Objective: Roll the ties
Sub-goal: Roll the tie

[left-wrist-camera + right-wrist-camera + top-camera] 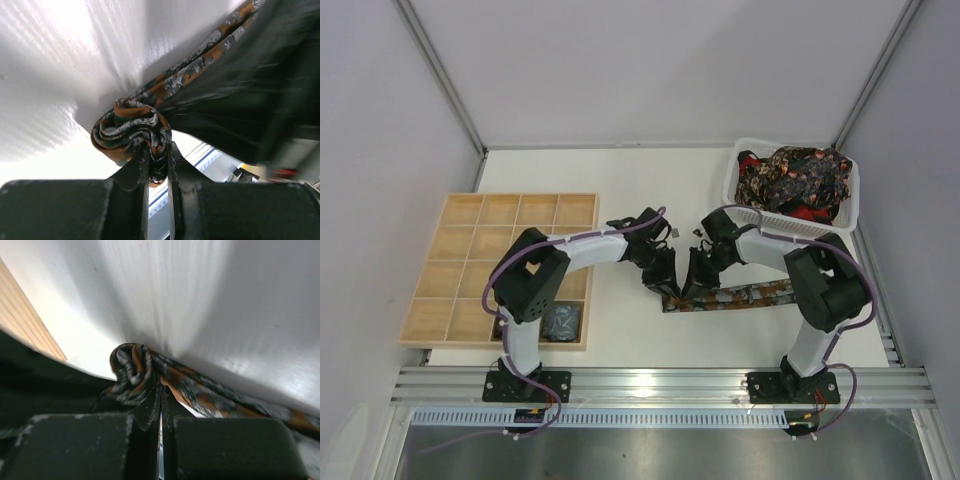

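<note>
One brown, black and orange patterned tie (pixel 750 295) lies on the white table in front of the arms, its left end wound into a small roll (pixel 125 127). My left gripper (pixel 157 155) is shut on a fold of that roll, with fabric showing between its fingers. In the top view the left gripper (pixel 662 283) and right gripper (pixel 698 283) meet over the tie's left end. My right gripper (pixel 161 390) is shut, its tips pressed against the roll (pixel 131 367). The frames do not show whether it pinches any fabric.
A white mesh basket (pixel 732 185) at the back right holds a heap of more ties (pixel 795 175). A pale wooden grid tray (pixel 520 197) lies at the left, with a dark coil (pixel 561 322) in its near right cell. A metal rail runs along the near edge.
</note>
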Tool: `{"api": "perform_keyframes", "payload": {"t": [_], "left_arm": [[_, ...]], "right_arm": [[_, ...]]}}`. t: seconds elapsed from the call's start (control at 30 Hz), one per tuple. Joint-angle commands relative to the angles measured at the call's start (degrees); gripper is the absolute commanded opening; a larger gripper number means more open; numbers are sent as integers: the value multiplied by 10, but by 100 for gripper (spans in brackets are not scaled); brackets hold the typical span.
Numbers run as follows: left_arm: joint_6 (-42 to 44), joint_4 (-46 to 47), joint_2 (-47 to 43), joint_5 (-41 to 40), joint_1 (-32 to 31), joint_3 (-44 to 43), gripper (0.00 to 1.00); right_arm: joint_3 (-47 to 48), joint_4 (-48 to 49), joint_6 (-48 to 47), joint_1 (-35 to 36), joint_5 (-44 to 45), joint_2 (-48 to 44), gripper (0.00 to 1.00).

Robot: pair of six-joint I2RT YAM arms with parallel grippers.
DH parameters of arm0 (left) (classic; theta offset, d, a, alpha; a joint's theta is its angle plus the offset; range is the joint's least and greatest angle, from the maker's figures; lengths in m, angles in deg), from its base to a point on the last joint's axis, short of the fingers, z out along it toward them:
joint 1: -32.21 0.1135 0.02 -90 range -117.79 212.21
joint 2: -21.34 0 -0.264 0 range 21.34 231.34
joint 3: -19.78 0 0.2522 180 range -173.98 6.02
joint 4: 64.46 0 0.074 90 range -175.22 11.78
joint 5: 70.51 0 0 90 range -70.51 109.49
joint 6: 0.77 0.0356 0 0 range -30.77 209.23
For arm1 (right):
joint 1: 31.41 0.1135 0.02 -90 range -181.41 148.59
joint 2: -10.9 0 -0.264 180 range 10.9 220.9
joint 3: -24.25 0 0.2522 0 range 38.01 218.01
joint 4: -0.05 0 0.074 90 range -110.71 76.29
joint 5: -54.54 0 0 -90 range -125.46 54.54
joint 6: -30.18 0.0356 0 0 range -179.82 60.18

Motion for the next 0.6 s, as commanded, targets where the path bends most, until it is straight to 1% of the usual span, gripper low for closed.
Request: {"api": "perform_keyframes", "payload": {"t": [0.0,0.13,0.23,0.27,0.33,0.37,0.43,0.53,0.57], "left_arm": [[-5,22,22,-11,-14,-15,15],[-8,27,25,-11,-15,-18,16],[-9,37,27,-4,-16,-19,25],[-11,43,29,-2,-16,-19,31],[-10,49,32,2,-17,-20,34],[-10,56,34,3,-17,-18,38],[-9,58,33,5,-17,-14,40],[-7,69,28,11,-17,-3,45],[-7,81,26,13,-17,0,48]], "right_arm": [[9,-18,-21,-29,1,-51,0],[-6,-25,-35,-50,3,-59,0],[-20,-22,-33,-56,15,-53,0],[-28,-19,-32,-56,18,-50,0],[-37,-6,-22,-58,15,-38,0],[-43,0,-18,-58,14,-34,0],[-57,14,-11,-58,15,-26,0],[-66,24,-6,-58,11,-18,0],[-69,26,-4,-58,10,-17,0]]}}
